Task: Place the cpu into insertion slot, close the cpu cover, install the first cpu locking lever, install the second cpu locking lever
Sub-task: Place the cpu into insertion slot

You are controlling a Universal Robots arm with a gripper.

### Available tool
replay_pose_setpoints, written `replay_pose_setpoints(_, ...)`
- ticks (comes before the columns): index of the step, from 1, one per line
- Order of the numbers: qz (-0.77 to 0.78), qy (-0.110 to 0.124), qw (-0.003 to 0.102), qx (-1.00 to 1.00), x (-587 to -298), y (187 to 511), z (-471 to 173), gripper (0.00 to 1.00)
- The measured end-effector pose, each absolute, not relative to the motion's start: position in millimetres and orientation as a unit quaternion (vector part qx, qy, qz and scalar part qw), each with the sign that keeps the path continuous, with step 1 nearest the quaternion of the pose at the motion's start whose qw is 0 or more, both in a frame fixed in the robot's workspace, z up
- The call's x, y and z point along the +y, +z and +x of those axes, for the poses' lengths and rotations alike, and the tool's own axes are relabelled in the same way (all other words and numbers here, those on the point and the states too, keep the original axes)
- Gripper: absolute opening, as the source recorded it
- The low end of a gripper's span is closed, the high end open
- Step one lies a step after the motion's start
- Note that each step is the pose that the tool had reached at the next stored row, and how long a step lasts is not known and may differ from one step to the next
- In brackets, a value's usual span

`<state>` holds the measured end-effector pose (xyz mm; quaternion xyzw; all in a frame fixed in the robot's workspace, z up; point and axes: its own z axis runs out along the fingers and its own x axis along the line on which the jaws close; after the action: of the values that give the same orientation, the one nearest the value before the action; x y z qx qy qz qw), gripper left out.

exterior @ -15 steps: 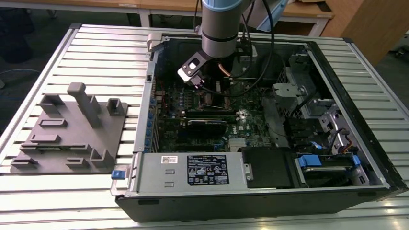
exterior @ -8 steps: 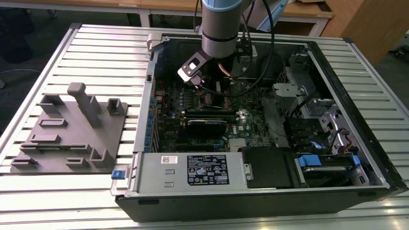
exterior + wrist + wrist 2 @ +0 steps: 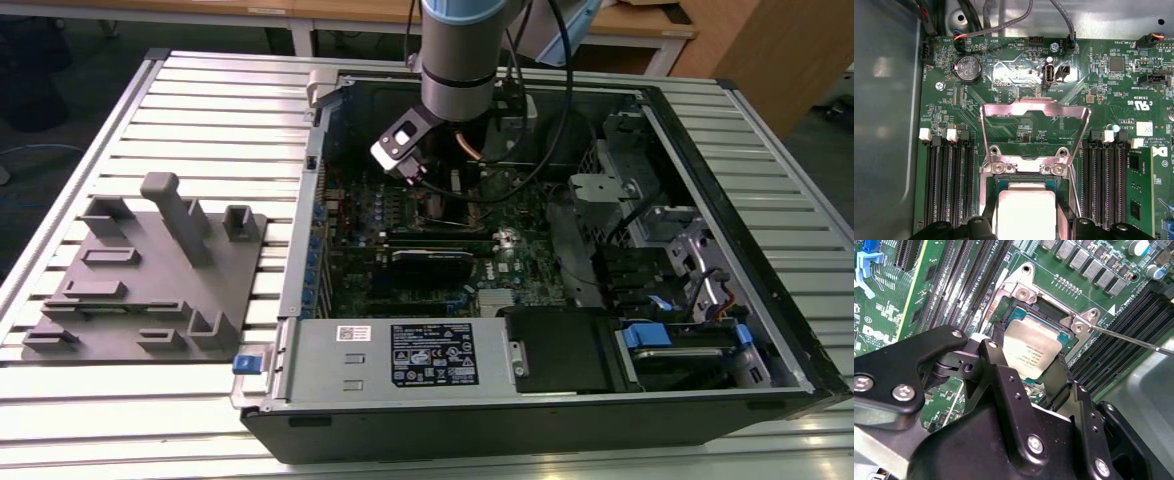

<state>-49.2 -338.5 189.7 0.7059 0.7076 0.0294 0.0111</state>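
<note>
Well, the cpu [image 3: 1031,354] [image 3: 1026,212] sits right over the insertion slot [image 3: 1024,178], with its silver top facing up. I cannot tell if it is all the way down in the slot. The gripper [image 3: 1026,364] [image 3: 1029,227] is low over it, and its black fingers [image 3: 991,352] are clenched on two sides of the cpu.

The cpu cover [image 3: 1036,103] is open. It stands tipped up from one edge of the slot, and you can see the green board through its window. A thin metal rod [image 3: 1129,339] sticks out from a corner of the slot's silver rim. Long black memory slots [image 3: 946,185] run along both sides of the slot.

In the exterior view the arm reaches down into the open computer case [image 3: 534,420], which lies on the bench [image 3: 200,110], and the gripper [image 3: 420,175] is deep inside, over the slot. A grey plastic tray [image 3: 134,290] rests outside the case, well apart from the slot, toward the exterior view's left.
</note>
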Motion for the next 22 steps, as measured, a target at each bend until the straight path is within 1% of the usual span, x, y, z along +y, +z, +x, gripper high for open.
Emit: replay_pose_setpoints(22, 0.712, 0.029, 0.012, 0.701, -339.0, 188.5, -49.5, 0.55)
